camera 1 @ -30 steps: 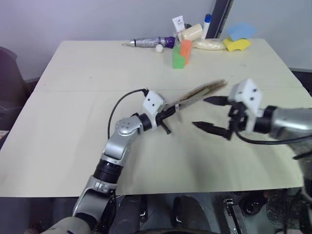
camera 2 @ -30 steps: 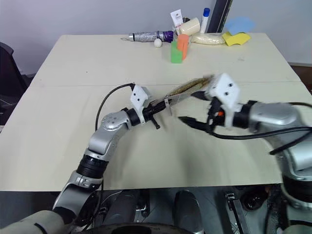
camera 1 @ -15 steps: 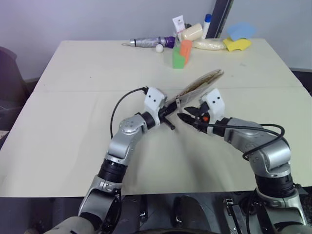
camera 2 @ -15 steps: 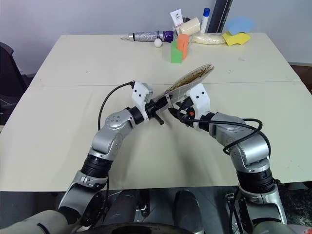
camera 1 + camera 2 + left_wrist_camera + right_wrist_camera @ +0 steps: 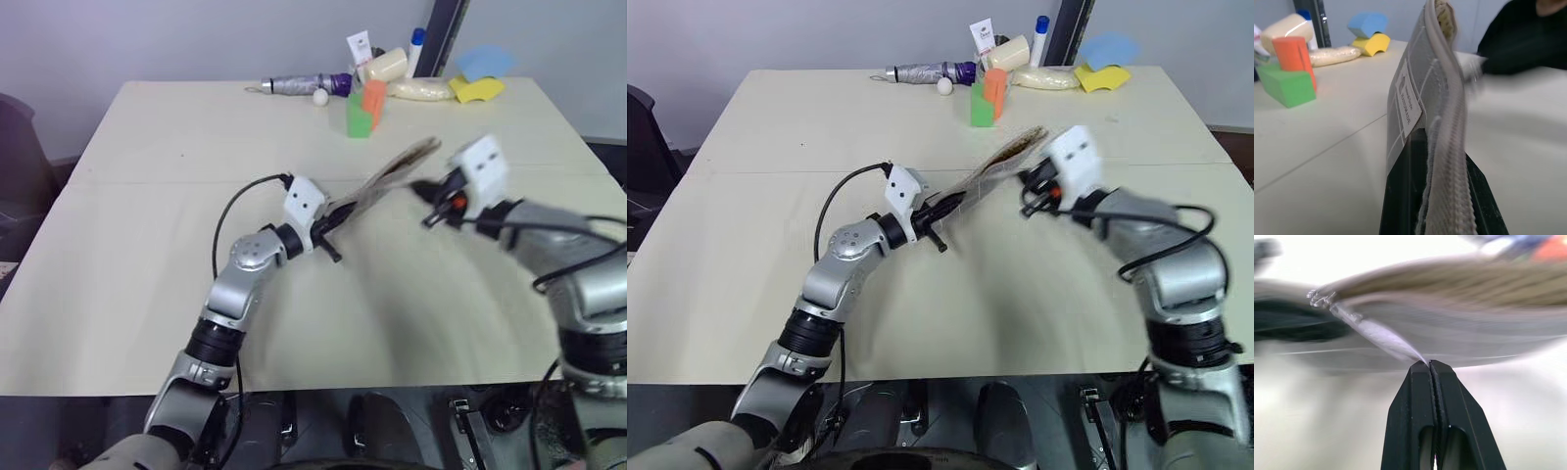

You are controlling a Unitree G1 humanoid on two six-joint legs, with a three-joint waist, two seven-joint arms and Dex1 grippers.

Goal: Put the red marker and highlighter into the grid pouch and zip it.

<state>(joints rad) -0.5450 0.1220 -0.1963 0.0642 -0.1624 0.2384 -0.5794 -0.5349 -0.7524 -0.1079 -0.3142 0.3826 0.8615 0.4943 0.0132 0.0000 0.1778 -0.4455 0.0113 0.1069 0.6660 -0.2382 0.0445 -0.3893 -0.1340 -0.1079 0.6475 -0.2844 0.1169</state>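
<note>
The left gripper [image 5: 331, 217] is clenched on one end of the pouch [image 5: 392, 172], held above the table [image 5: 147, 196], long axis slanting away toward the yellow and blue blocks. The right gripper [image 5: 1431, 363] is closed, seemingly pinching the zipper pull [image 5: 1381, 339].

Motion blur smears the grid pouch [image 5: 1449, 308], hiding whether its zipper is closed.

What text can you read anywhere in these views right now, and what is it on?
"HANDMADE" on the small white label sewn to the grid pouch; a smaller line above it is too small to read.
White tag among the items at the table's far edge: dark print, too small to read.
</note>
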